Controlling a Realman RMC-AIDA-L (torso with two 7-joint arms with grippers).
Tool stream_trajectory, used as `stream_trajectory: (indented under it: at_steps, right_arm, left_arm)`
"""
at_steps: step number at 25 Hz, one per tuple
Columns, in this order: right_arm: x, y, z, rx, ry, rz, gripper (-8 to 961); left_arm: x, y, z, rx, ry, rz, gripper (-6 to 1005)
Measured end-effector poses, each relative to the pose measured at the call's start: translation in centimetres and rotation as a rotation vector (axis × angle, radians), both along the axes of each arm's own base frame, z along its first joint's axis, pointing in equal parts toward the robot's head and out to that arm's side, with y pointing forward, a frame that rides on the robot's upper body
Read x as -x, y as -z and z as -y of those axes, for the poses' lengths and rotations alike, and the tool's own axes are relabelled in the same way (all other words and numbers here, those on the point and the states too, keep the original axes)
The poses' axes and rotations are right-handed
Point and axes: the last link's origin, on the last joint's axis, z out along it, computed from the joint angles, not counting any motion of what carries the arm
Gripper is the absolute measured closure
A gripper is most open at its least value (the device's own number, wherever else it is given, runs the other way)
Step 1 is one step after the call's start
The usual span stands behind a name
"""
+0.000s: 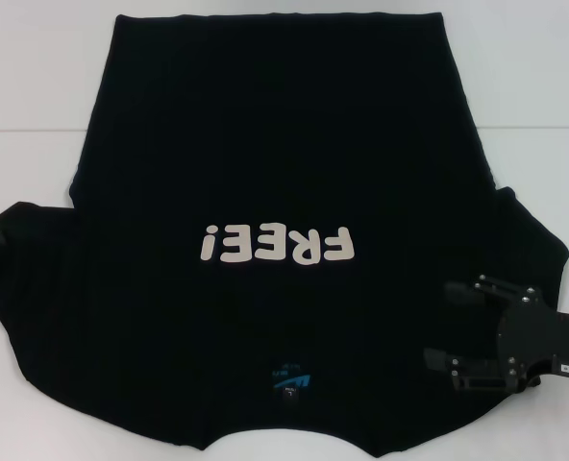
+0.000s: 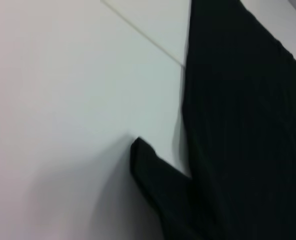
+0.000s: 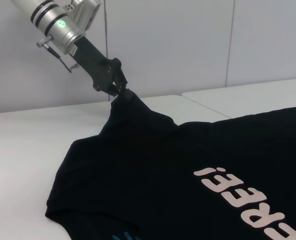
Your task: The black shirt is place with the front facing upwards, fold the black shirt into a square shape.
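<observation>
Black cloth fills most of the white tabletop (image 1: pixel 35 86): the large black short-sleeved shirt (image 1: pixel 265 144) lies spread front up, its white "FREE!" lettering (image 1: pixel 275 245) and small blue logo (image 1: pixel 292 381) showing. The left end effector (image 3: pixel 119 89) is at the tip of the shirt's sleeve, fingers pinched together on the cloth and holding it raised in a peak off the tabletop. The right end effector (image 1: pixel 457 322) hovers over the opposite sleeve, its two black fingers (image 1: pixel 462 288) spread apart, with the lettering just beside it toward the shirt's middle.
</observation>
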Motion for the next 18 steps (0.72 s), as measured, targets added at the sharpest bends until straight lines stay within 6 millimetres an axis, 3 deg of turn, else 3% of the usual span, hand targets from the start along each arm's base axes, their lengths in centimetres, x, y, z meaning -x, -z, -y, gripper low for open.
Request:
stream_trajectory:
  at_steps: [10, 18]
  right_arm:
    - [0.0, 0.0, 0.0, 0.001, 0.000, -0.001, 13]
    - [0.1, 0.0, -0.1, 0.001, -0.004, -0.001, 12]
  left_arm:
    - [-0.7, -1.4, -0.4, -0.002, 0.013, 0.004, 995]
    - [-3.1, -0.3, -1.2, 0.066, 0.066, 0.058, 995]
